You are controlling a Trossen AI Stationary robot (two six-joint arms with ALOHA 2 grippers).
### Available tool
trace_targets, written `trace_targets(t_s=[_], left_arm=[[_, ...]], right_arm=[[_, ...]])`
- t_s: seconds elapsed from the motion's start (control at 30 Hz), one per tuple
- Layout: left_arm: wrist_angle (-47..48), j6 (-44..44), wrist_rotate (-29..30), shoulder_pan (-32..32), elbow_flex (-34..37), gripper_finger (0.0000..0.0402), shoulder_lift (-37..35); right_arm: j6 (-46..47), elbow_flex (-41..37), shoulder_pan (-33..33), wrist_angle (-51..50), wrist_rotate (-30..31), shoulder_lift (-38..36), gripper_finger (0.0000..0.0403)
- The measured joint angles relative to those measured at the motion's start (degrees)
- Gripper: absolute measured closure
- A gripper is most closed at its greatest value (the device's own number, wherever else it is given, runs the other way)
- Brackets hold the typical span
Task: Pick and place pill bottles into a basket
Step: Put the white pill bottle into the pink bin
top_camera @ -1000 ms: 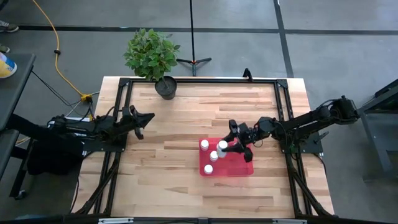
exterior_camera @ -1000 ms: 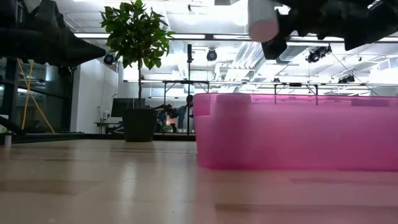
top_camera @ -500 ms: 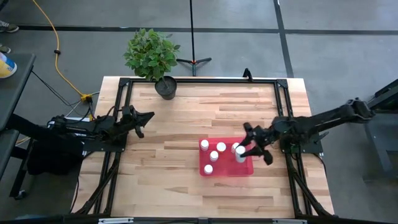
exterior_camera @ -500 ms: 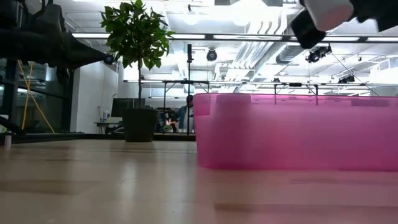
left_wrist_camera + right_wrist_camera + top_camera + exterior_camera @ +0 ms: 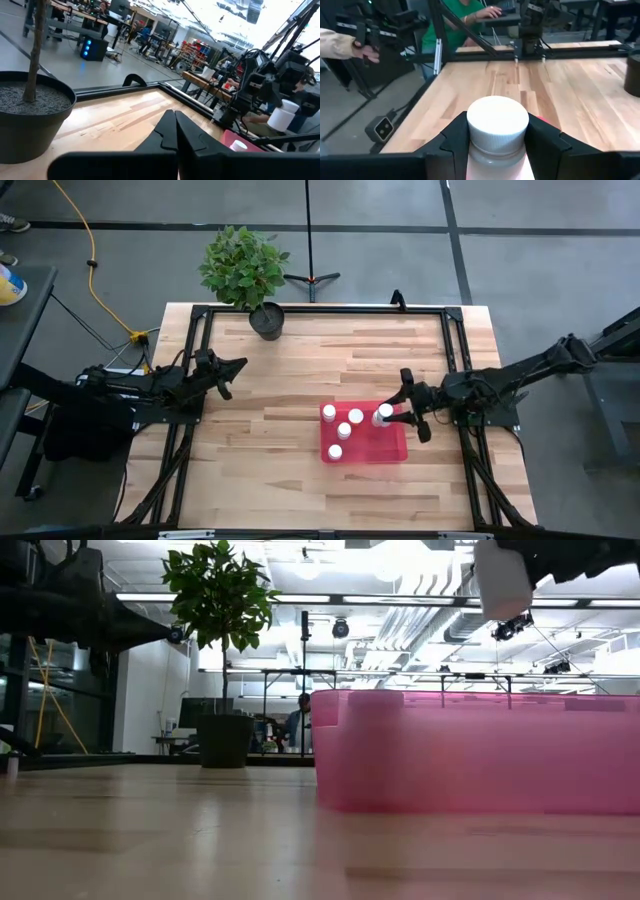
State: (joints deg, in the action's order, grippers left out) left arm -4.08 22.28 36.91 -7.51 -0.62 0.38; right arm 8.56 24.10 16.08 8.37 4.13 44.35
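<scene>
The red tray (image 5: 392, 446) lies right of the table's middle, and several white pill bottles (image 5: 344, 430) stand upright in it on their bases. My right gripper (image 5: 393, 413) is shut on another white bottle (image 5: 384, 414) above the tray's right part. In the low view this bottle (image 5: 503, 580) hangs well above the tray's rim (image 5: 470, 700). My left gripper (image 5: 236, 367) is shut and empty, waiting at the table's left edge. Its wrist view shows the held bottle (image 5: 282, 114) far off. My right gripper pinches the bottle just below its ribbed cap (image 5: 497, 131), one finger (image 5: 454, 142) on each side. The fingers come in about level from the table's right side. The bottle stands upright in the hold, lifted clear above the tray.
A dark round plant pot (image 5: 267, 321) with a green plant stands at the table's far edge, left of the middle. Black frame rails (image 5: 452, 360) run along the table's edges. A person's hand (image 5: 340, 42) and a person in green (image 5: 465, 15) show beyond the table.
My right gripper has carried the bottle from over the tray's middle toward the table's right edge, staying above the tray. The bottle tilted on the way and now stands upright in the hold.
</scene>
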Motion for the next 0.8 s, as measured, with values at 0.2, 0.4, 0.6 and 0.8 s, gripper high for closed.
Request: trace_targets(t_s=[0.2, 0.4, 0.6, 0.8], left_arm=[[0.0, 0.6, 0.7, 0.0, 0.0, 0.0348, 0.0], [0.0, 0.8, 2.9, 0.0, 0.0, 0.0339, 0.0], [0.1, -0.5, 2.9, 0.0, 0.0, 0.0380, 0.0], [0.1, -1.2, 2.9, 0.0, 0.0, 0.0345, 0.0]], right_arm=[[1.8, -8.3, 1.5, 16.7, 0.6, 4.8, 0.0260], [3.0, -13.9, 3.0, 29.3, 3.1, 6.6, 0.0260], [3.5, -14.3, 4.7, 28.9, 4.0, 10.9, 0.0260], [3.4, -14.3, 5.4, 33.8, 4.9, 18.1, 0.0260]])
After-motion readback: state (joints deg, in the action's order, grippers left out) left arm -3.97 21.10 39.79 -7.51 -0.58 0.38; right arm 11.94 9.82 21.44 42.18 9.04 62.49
